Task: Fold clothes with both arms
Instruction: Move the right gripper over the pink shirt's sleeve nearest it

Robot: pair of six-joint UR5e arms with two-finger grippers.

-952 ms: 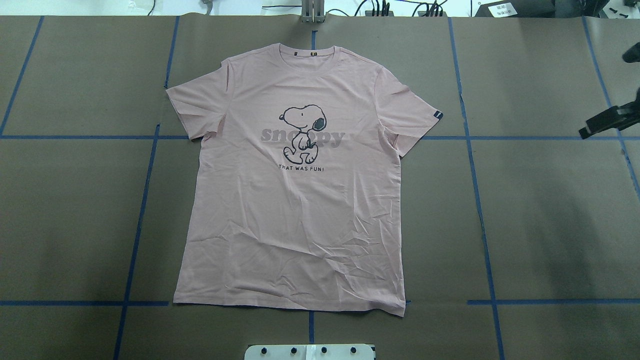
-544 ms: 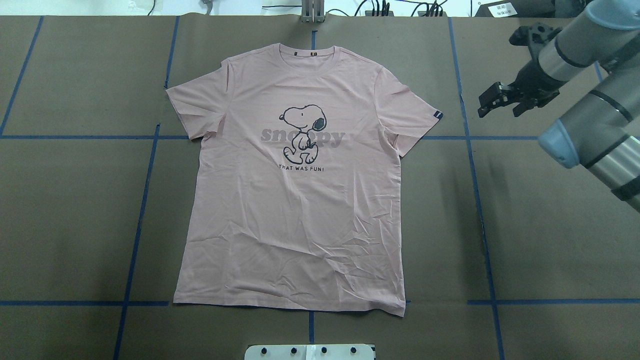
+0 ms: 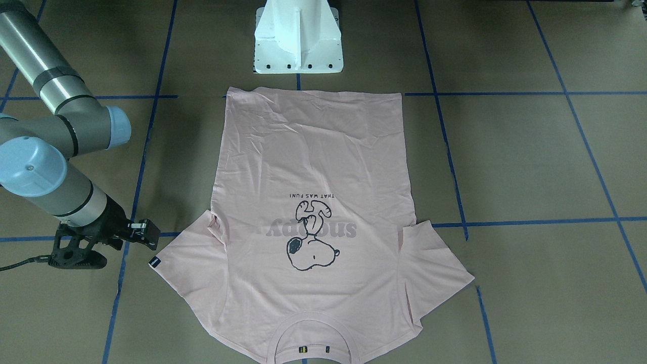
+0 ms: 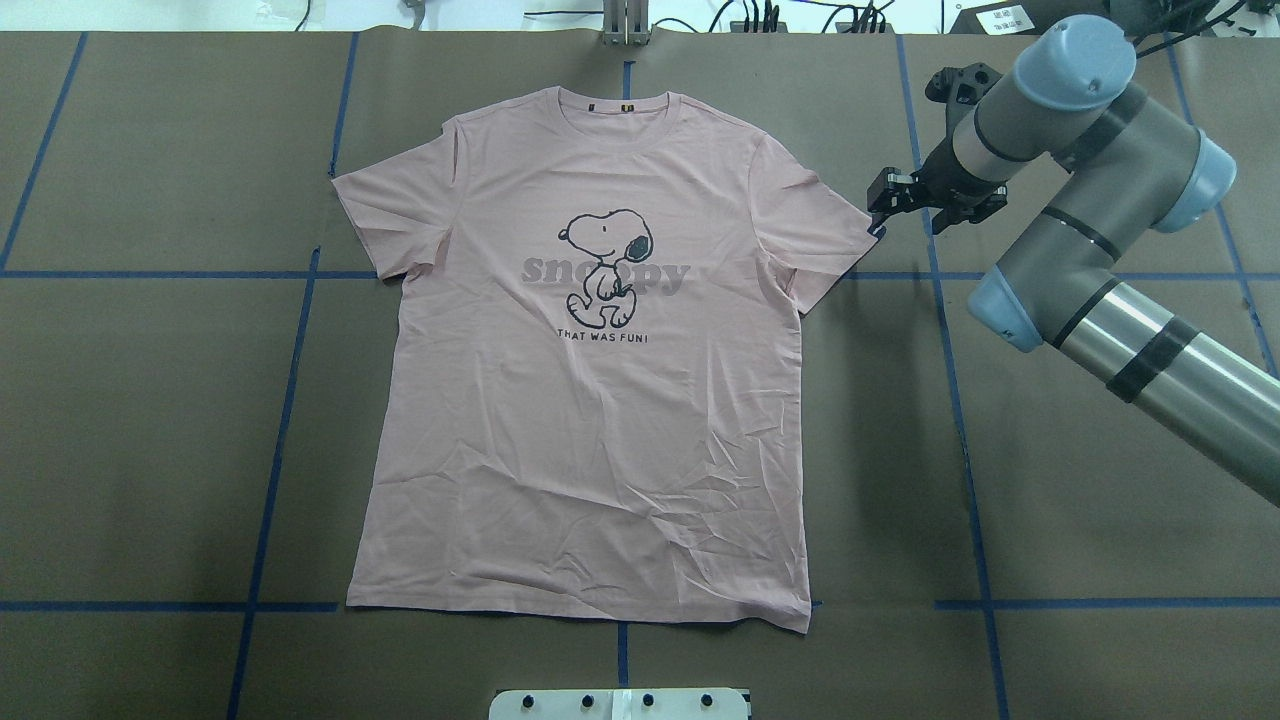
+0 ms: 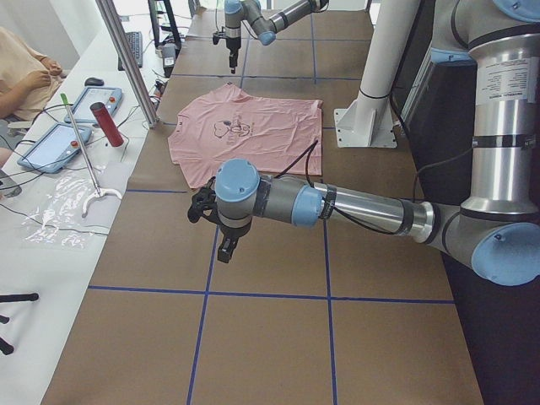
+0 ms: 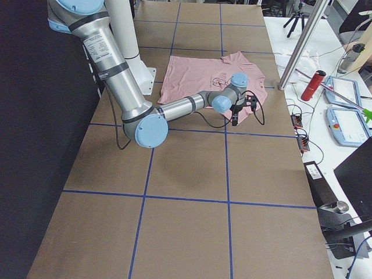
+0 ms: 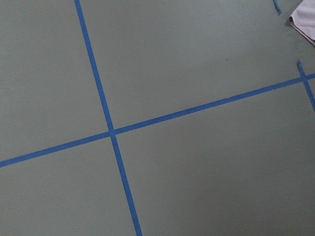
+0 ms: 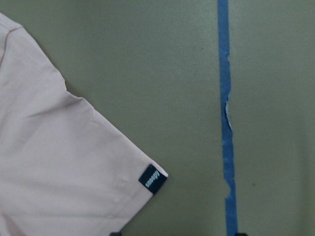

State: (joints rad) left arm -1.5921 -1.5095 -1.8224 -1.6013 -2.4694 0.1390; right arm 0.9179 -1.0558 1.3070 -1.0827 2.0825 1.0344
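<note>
The pale pink T-shirt (image 4: 600,420) lies flat and face up on the brown table, neck at the far side, dog print showing. It also shows in the front-facing view (image 3: 313,151) and both side views (image 5: 253,126) (image 6: 197,75). My right gripper (image 4: 908,222) (image 3: 134,235) is open and hovers just off the right sleeve's hem, beside its dark label (image 8: 152,179). My left gripper (image 5: 226,249) points down over bare table, away from the shirt. It shows only in the left side view, so I cannot tell if it is open. The left wrist view catches only a shirt corner (image 7: 305,17).
Blue tape lines (image 4: 950,400) grid the brown table cover. The white pedestal base (image 3: 298,40) stands by the shirt's bottom hem. A side table with tablets and a red bottle (image 5: 105,122), and a metal post (image 5: 126,59), stand beyond the far edge.
My right arm has swung in from the table's right edge to the right sleeve, gripper still open. The shirt has not moved.
</note>
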